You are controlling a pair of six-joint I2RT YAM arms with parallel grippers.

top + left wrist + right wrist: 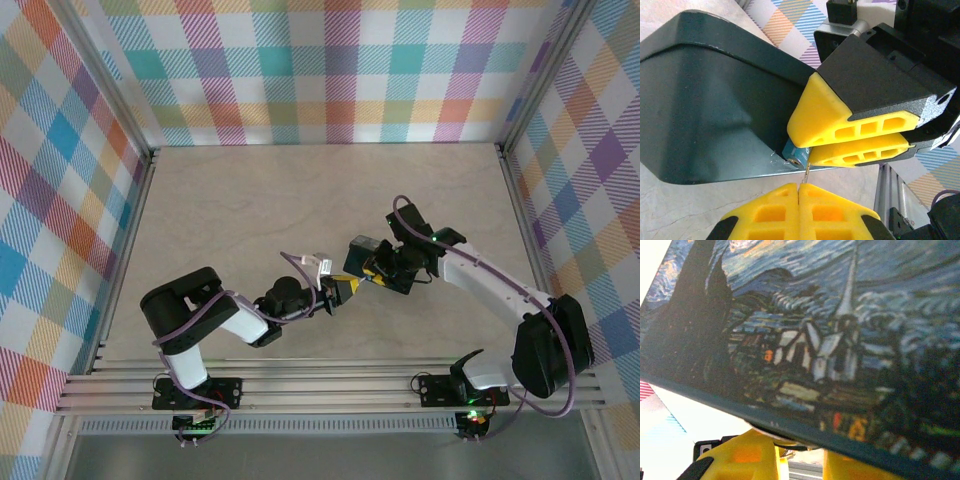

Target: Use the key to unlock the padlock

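Top view was bright and evenly lit from above, with faint soft shadows on the table (pixel 250 200). Left wrist view was sharp mid-frame, soft at the near edge. Right wrist view was blurry: box (pixel 815 340) too close, out of focus, lower-left corner blown white.

The left arm (pixel 215 322) and the right arm (pixel 492 288) share one build: white link shells between chunky black joint housings. A lilac cable (pixel 396 208) loops along each. Flat black base plates (pixel 197 392) carry them. The jaws are yellow, with rectangular cut-out windows, on speckled black mounts.
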